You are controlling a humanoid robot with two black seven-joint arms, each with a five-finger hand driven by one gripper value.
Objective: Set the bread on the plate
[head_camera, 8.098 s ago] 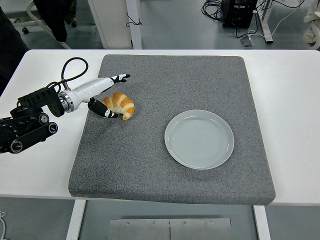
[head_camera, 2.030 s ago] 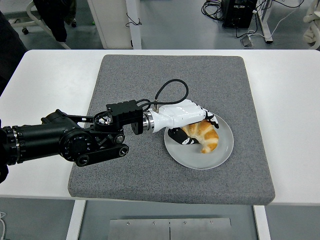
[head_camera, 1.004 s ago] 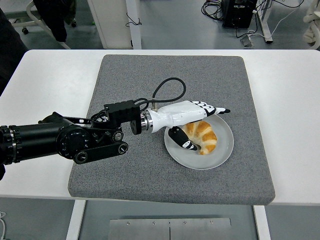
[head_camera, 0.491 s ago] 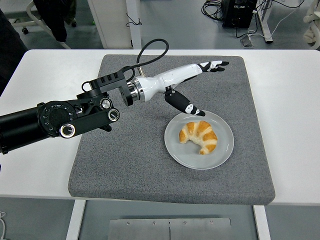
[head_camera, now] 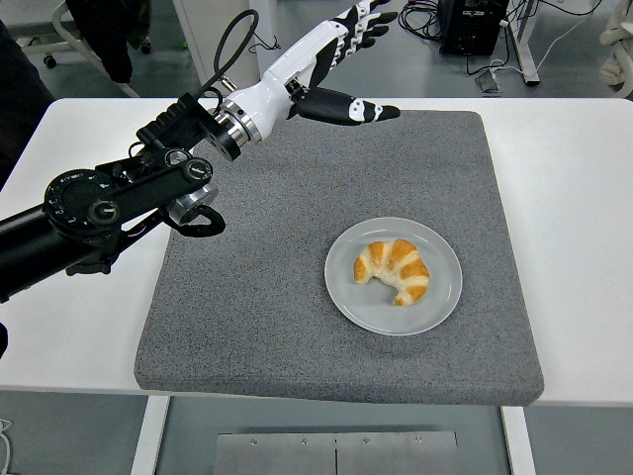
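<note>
1. The left hand (head_camera: 331, 54) is held high over the far edge of the grey mat (head_camera: 247, 297), its white palm stretched up and to the right from the black forearm.
2. Its fingers (head_camera: 364, 22) are spread straight and the dark thumb is pointed right; nothing is gripped.
3. One bread (head_camera: 394, 268), a croissant, is seen lying on the one grey plate (head_camera: 356, 302), slightly right of its centre, well apart from the hand.
4. The plate is set on the right half of the mat, which lies on the white table (head_camera: 584, 218).
5. The fingertips are seen against dark floor clutter, so their exact number is perhaps not countable.
6. The right arm is not seen.
</note>
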